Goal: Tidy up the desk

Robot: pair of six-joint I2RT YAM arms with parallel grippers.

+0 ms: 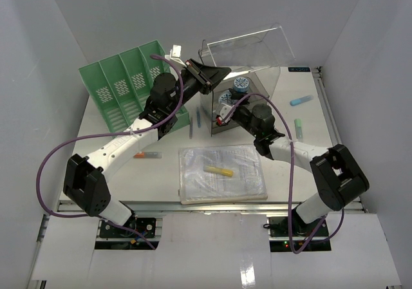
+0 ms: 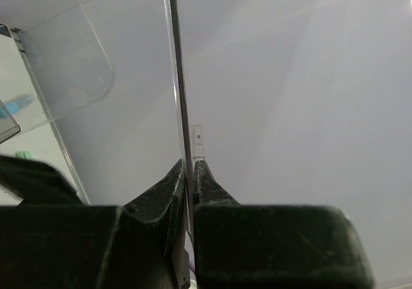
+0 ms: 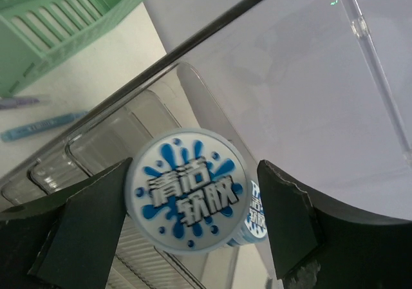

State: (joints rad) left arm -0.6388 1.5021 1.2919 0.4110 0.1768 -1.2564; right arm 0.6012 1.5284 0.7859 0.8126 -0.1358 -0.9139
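1. Left gripper pinched shut on clear plastic hinged lid, propping it up.
2. Right gripper wide, jaws flanking round blue-white labelled tub, in or just over clear plastic box, upper centre. Grip looks slack.
3. White worktop fills mid-frame. Unsorted: yellow marker on clear paper sleeve, blue pen and green highlighter at right, orange pen at left. Most of the job is left.
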